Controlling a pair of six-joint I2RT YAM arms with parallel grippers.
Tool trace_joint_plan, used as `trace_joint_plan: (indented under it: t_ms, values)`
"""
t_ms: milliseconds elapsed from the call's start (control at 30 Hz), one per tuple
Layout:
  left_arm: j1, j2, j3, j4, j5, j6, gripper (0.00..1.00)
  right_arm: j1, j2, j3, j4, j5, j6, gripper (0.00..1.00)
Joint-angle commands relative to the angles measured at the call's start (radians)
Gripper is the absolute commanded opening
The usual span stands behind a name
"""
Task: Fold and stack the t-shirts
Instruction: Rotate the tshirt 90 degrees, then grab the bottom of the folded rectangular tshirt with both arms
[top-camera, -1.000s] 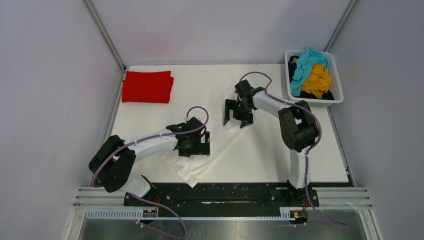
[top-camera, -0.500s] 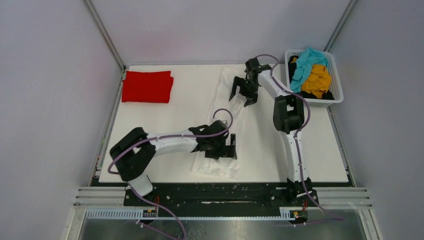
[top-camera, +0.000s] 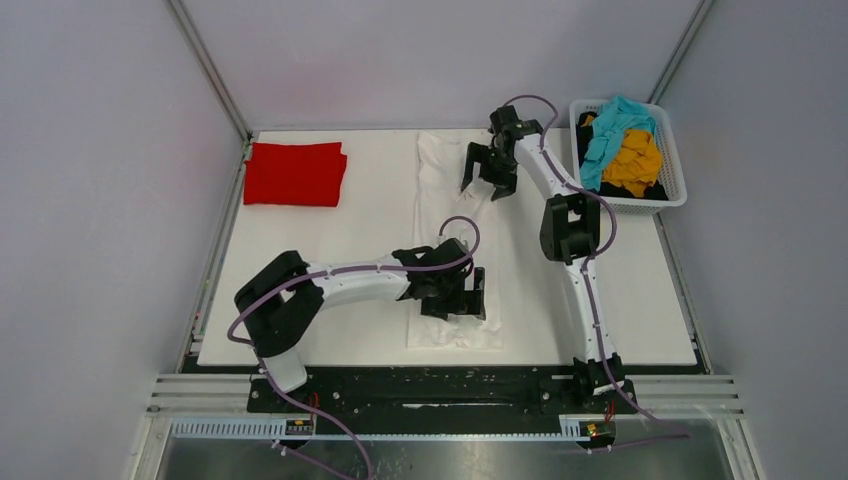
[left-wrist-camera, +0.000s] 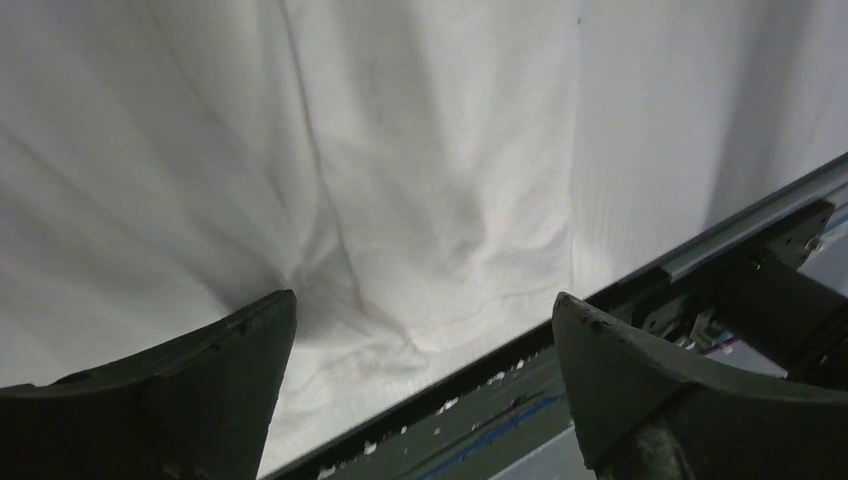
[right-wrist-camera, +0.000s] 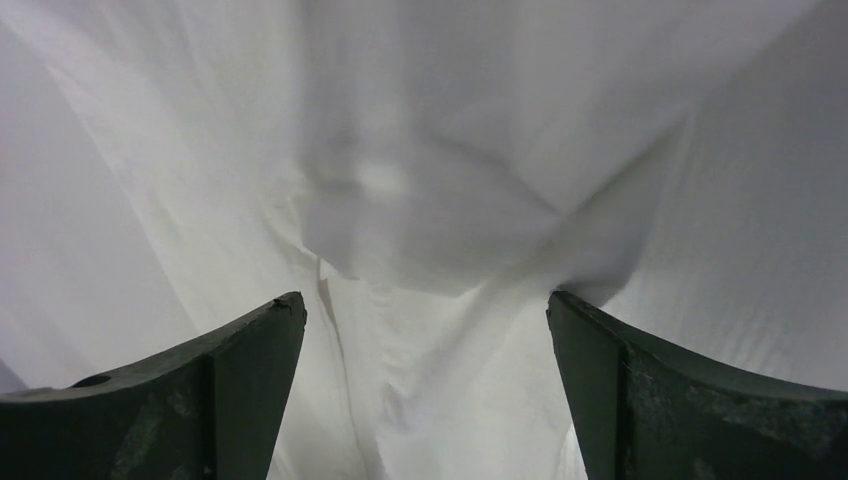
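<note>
The large white t-shirt (top-camera: 440, 195) lies as a long narrow strip running from the table's far edge to its near edge. My left gripper (top-camera: 462, 298) is open over the shirt's near end, with white cloth (left-wrist-camera: 420, 180) between its jaws in the left wrist view, (left-wrist-camera: 422, 300). My right gripper (top-camera: 488, 180) is open over the shirt's far end, its jaws wide above rumpled white cloth (right-wrist-camera: 430, 150) in the right wrist view (right-wrist-camera: 425, 300). A folded red t-shirt (top-camera: 295, 173) lies at the far left.
A white lattice basket (top-camera: 630, 204) at the far right holds teal (top-camera: 610, 125), mustard-yellow (top-camera: 635, 160) and black (top-camera: 655, 190) shirts. The table's dark front rail (left-wrist-camera: 600, 330) runs just past the shirt's near hem.
The white shirt swung from a diagonal heap into a straight strip. My left gripper moved right along the near edge. My right gripper moved towards the far edge.
</note>
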Motion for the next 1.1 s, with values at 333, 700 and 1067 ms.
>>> trace_joint_plan:
  t_ms: [333, 700, 1067]
  values:
    - [-0.02, -0.47, -0.303, -0.184, -0.218, 0.037, 0.99, 0.048, -0.949, -1.143, 0.443, 0.117, 0.06, 0.99]
    - [-0.017, -0.431, -0.43, -0.109, -0.203, -0.055, 0.79, 0.319, -1.397, -1.795, 0.459, 0.119, 0.221, 0.94]
    - [-0.024, -0.349, -0.399, -0.078, -0.184, -0.053, 0.62, 0.441, -1.413, -1.916, 0.521, 0.078, 0.34, 0.68]
